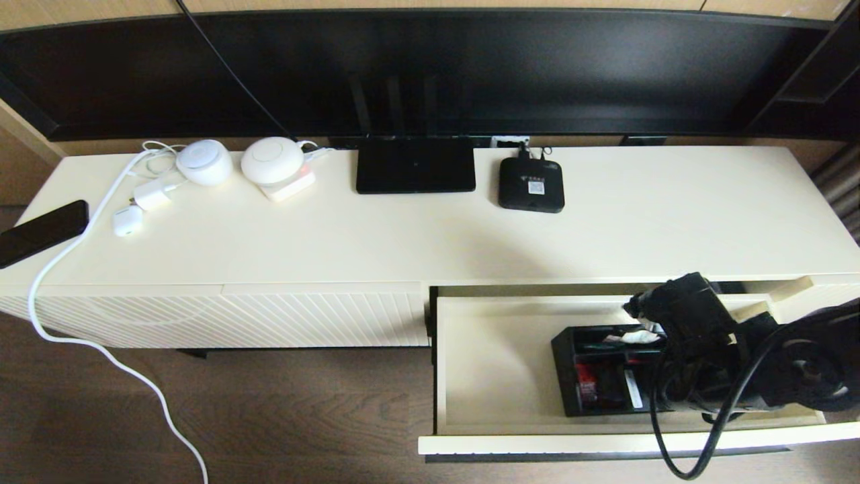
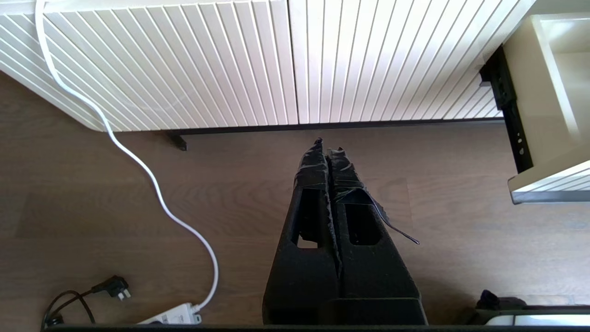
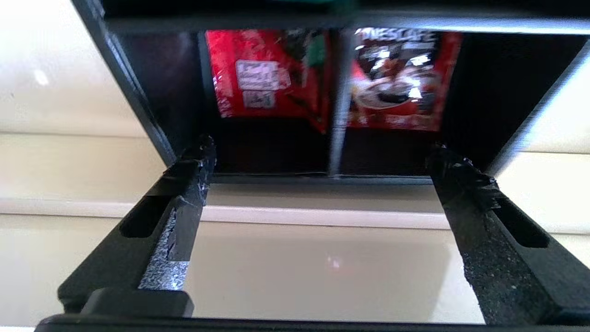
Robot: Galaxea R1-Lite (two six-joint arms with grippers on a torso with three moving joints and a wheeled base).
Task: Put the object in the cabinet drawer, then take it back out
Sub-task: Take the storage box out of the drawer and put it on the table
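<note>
Cream TV cabinet, drawer (image 1: pixel 497 363) pulled out, organizer box (image 1: pixel 598 376) resting inside at its right; right claw (image 3: pixel 322 180) released, fingers astride the box's middle divider, so seat deeper, clench squarely; left claw (image 2: pixel 328 150) clenched, parked over floor.

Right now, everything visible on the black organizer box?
The organizer box is black, rectangular, open-topped, split by thin dividers, plastic-looking. It sits flat on the floor of the open cabinet drawer, toward its right side. Red packets lie in two compartments, and something white sits at the box's back. The right gripper is open at the middle divider, fingertips flanking it.
</note>
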